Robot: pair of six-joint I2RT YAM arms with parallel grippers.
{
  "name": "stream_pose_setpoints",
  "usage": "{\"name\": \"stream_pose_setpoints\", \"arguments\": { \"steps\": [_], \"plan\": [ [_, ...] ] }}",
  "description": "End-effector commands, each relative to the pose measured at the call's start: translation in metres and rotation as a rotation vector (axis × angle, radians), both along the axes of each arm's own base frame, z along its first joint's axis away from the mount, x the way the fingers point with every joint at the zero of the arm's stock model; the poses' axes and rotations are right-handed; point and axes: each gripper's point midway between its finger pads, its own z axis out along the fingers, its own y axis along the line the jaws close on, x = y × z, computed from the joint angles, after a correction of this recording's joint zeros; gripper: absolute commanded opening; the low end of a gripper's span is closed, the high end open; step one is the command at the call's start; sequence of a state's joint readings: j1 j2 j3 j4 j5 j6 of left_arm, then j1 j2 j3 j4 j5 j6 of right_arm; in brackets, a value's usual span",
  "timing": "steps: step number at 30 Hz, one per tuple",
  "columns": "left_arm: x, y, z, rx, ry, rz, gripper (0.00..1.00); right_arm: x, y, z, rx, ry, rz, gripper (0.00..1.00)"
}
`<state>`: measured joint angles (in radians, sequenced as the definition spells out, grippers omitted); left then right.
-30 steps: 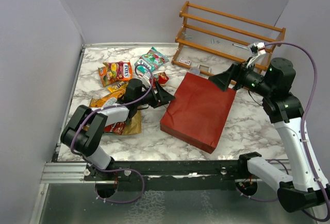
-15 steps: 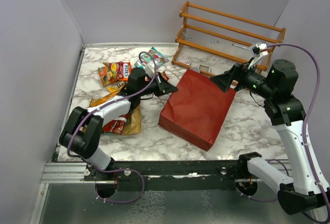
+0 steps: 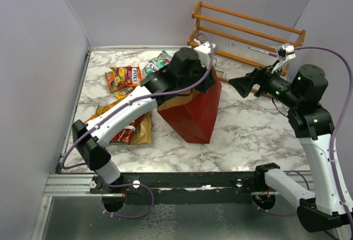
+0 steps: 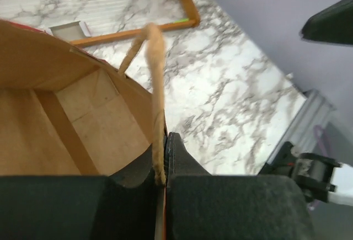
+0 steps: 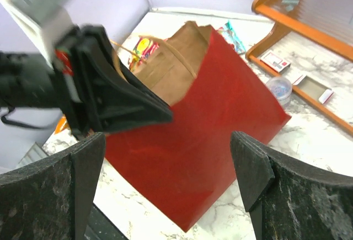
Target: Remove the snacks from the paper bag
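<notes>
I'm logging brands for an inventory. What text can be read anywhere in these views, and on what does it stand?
"FOX'S": on the red-orange packet, blurry, so the reading is uncertain.
Print on the teal packet: too blurred to read.
Print on the red-and-white card: too small to read.
No print shows on the bag.

Robot lab test cell, plain lilac partition walls [image 3: 38,41], marble-print tabletop [image 3: 259,135], aluminium mounting rail [image 3: 66,184]

paper bag [image 4: 66,118] interior cut off; string handle [image 4: 156,74] blurred.
</notes>
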<state>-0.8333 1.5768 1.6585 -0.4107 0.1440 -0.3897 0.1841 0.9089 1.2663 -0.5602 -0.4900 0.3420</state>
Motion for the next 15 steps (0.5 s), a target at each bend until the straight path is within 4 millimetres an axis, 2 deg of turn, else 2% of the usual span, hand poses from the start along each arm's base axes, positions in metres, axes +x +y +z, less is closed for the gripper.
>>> {"name": "stream_pose_setpoints", "arguments": {
  "steps": [1,5,9,11,15],
  "plan": [
    [-0.003,0.008,-0.042,0.341,-0.056,0.063,0.0,-0.012,-0.017,0.037,-0.008,-0.094,-0.087,0.95],
    [-0.015,-0.01,-0.08,0.417,-0.01,0.028,0.0,-0.02,-0.035,0.058,-0.008,-0.142,-0.191,0.95],
    [-0.031,-0.03,-0.095,0.453,0.0,-0.005,0.0,-0.025,-0.049,0.068,-0.02,-0.16,-0.263,0.96],
    [-0.037,-0.038,-0.094,0.434,0.012,-0.029,0.1,-0.027,-0.053,0.072,-0.028,-0.171,-0.283,0.96],
    [-0.041,-0.036,-0.08,0.386,0.002,-0.028,0.32,-0.031,-0.056,0.081,-0.048,-0.207,-0.298,0.98]
  ]
}}
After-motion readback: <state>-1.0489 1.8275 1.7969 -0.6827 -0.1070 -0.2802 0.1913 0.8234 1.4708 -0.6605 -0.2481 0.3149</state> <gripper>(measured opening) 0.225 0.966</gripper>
